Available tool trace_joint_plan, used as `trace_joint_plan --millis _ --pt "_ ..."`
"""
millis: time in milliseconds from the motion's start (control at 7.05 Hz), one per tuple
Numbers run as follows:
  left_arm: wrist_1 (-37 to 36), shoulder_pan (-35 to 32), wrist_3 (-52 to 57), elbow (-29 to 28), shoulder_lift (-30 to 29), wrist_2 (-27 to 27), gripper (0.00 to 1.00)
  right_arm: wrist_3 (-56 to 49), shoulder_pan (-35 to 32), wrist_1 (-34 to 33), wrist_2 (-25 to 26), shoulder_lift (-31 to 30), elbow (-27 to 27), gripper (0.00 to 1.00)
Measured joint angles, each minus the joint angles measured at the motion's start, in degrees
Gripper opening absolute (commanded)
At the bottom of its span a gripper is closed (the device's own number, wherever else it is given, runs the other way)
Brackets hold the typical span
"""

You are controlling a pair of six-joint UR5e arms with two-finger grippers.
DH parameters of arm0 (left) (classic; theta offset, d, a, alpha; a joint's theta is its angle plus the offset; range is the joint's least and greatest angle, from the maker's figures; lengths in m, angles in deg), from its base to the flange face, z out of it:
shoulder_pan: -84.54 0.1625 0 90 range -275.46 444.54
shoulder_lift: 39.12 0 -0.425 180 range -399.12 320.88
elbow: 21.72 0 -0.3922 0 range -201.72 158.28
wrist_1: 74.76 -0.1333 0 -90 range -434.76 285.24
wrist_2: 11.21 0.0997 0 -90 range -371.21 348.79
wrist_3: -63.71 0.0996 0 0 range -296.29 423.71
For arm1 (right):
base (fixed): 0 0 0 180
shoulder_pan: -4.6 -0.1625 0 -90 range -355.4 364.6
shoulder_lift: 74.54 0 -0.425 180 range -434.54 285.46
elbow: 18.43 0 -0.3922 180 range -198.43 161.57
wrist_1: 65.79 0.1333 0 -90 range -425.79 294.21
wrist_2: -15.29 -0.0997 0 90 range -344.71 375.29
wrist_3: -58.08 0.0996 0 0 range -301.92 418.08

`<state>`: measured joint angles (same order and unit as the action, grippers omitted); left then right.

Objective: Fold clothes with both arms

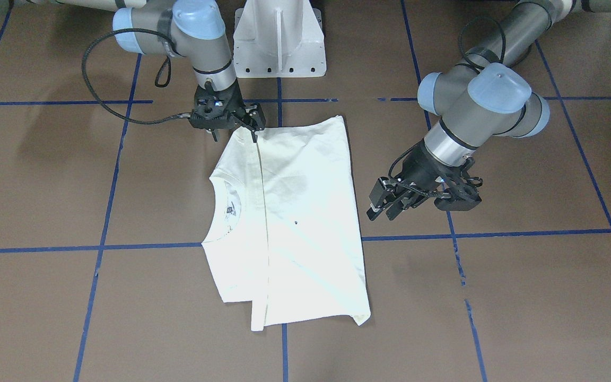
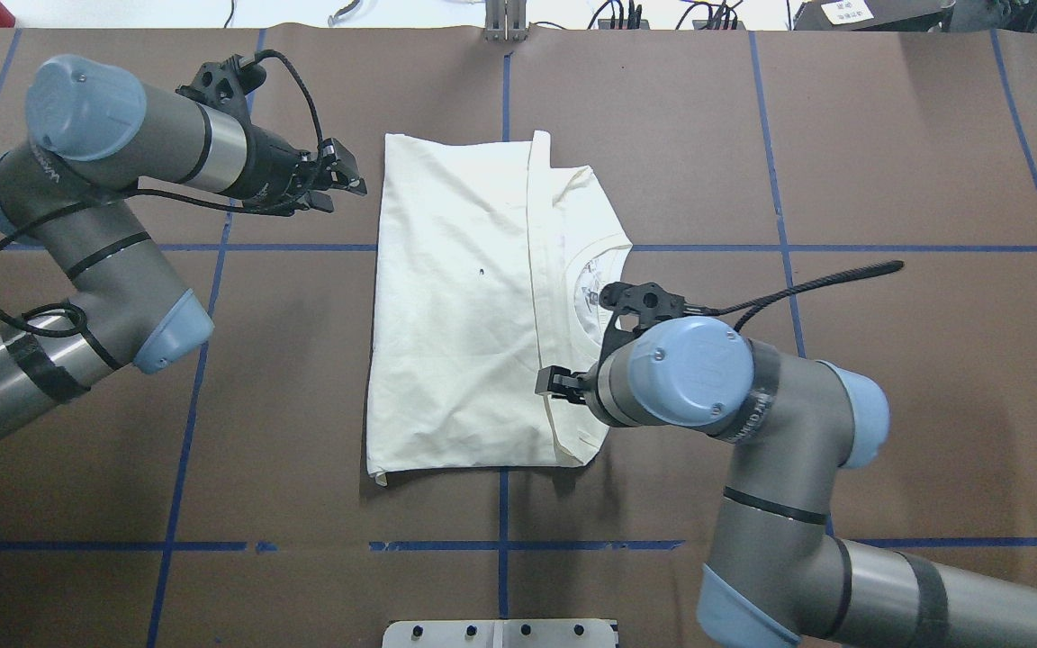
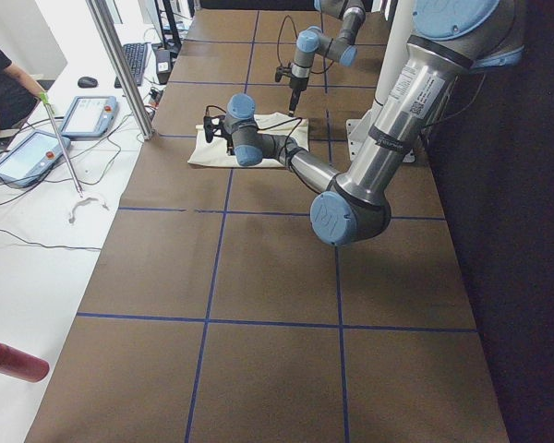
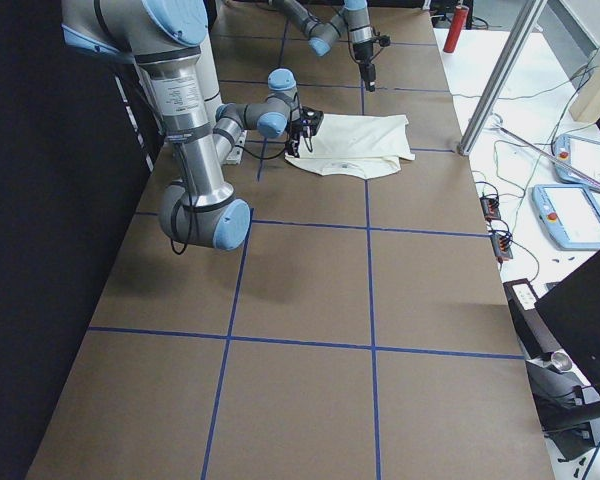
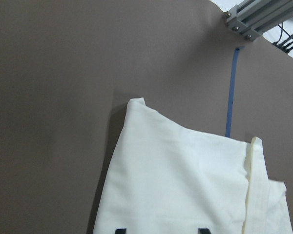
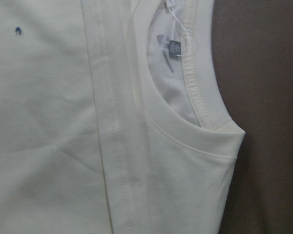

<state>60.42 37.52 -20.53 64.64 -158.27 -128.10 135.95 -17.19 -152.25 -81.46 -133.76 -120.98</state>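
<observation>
The cream-white shirt (image 1: 305,223) lies flat on the brown table, folded lengthwise, with a straight fold edge down its length. Its collar (image 2: 604,288) and label face up on the robot's right side. The cat print is hidden; only a faint grey shade shows through the cloth. My right gripper (image 1: 236,137) hangs low over the shirt's near corner by the fold edge and looks open; its wrist view shows the collar (image 6: 185,97) but no fingers. My left gripper (image 2: 346,184) is open and empty, just off the shirt's far left corner (image 5: 136,105).
The white pedestal (image 1: 279,37) stands at the table's near edge. Blue tape lines (image 2: 780,162) cross the brown table top. A metal post (image 3: 120,65), tablets (image 3: 88,115) and a red cylinder (image 3: 14,360) lie beyond the table.
</observation>
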Motion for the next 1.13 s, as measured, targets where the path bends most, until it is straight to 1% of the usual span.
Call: trace_joint_plan --millis 284,567,851,1134 --pt "0.0 0.0 -0.2 0.3 0.2 0.0 0.58 -10.2 0.3 -3.1 0.0 3.2 4.8 1.0" --pt "0.0 0.0 -0.2 0.3 0.2 0.0 0.58 -13.4 0.9 -3.9 0.3 4.7 7.6 1.0" --pt "0.0 0.1 -0.3 0.2 0.2 0.0 0.58 -14.6 1.0 -4.1 0.5 4.9 8.4 1.0" --pt "0.0 0.1 -0.3 0.3 0.2 0.0 0.59 -18.0 -0.2 -5.5 0.3 3.4 7.3 1.0"
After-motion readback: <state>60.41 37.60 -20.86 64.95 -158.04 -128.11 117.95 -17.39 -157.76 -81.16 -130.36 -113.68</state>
